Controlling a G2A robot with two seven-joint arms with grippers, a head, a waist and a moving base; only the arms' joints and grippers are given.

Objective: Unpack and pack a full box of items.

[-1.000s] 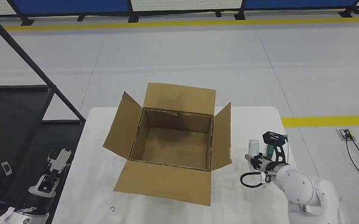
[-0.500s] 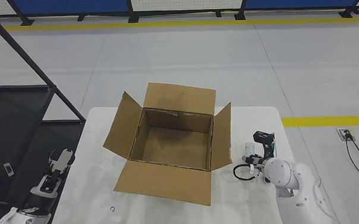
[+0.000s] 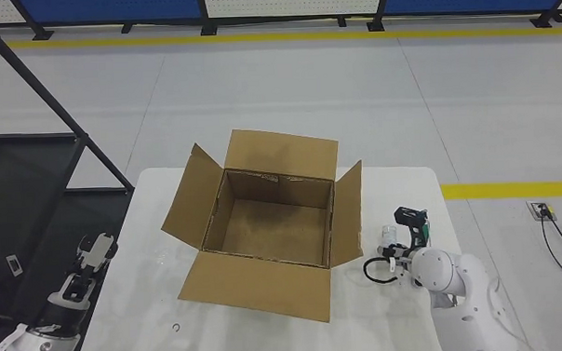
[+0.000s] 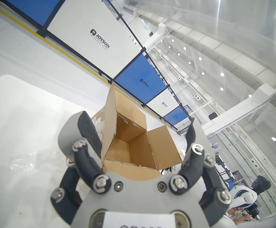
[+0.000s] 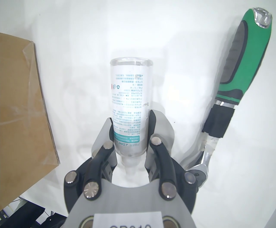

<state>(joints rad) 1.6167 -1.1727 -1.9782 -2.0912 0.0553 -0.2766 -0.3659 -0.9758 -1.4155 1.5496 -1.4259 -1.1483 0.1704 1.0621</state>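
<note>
Top view, box: an open cardboard box (image 3: 264,223) sits mid-way on the white table (image 3: 155,301), its 4 flaps spread and its bare floor showing.
Top view, right gripper: the right gripper (image 3: 390,244) is over the table just beside the box's right flap, letting go of a clear bottle (image 3: 385,232).
Top view, left gripper: the left gripper (image 3: 94,247) is off the table's left edge, well apart from the box.
Left wrist view, tool: fingers (image 4: 88,129) spread wide, holding nothing; the box stands beyond them.
Right wrist view, tool: 2 fingers opening around the bottle near its neck, flat base pointing away.
Right wrist view, neighbours: a ratchet wrench (image 5: 241,64) with a green handle lies just beside the bottle, not touching it; the box wall is on the bottle's other side.
Right wrist view, contact: whether the bottle rests on the table, cannot tell.
</note>
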